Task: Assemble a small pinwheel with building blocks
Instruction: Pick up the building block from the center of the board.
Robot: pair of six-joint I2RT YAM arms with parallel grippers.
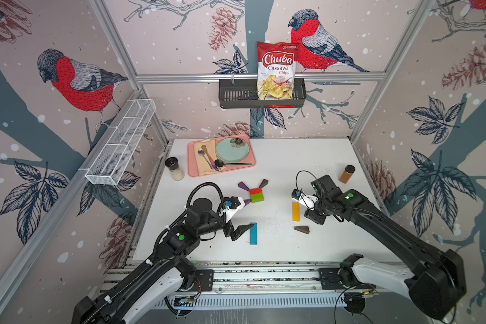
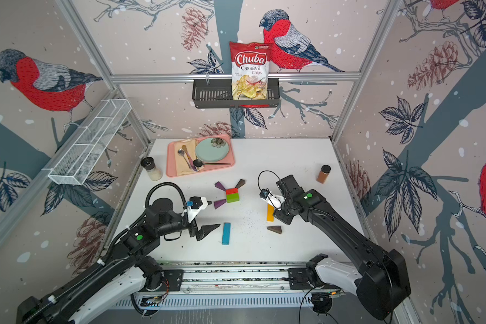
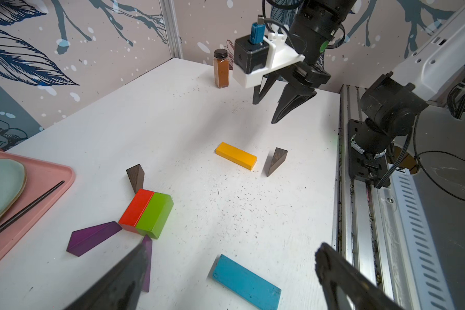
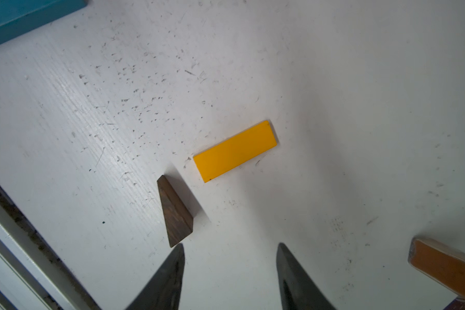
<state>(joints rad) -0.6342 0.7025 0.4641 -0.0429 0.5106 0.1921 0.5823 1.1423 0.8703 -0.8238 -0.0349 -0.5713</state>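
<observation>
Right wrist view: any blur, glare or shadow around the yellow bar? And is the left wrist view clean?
Right wrist view: yellow bar and brown wedge sharp; a soft shadow darkens the table beside the bar, with sheen farther off; the right hand is blurred at the frame edge. Left wrist view: red block and green block sharp, left hand blurred.

Both top views overlook the whole table (image 1: 306,157) — close wrist views share the yellow bar (image 3: 236,159)

Red block (image 1: 256,192) and green block (image 1: 257,198) lie joined, two purple wedges (image 1: 243,185) and one brown wedge (image 1: 263,183) at their corners; yellow bar (image 1: 295,211), blue bar (image 1: 253,233) and other brown wedge (image 1: 302,229) lie apart.
</observation>
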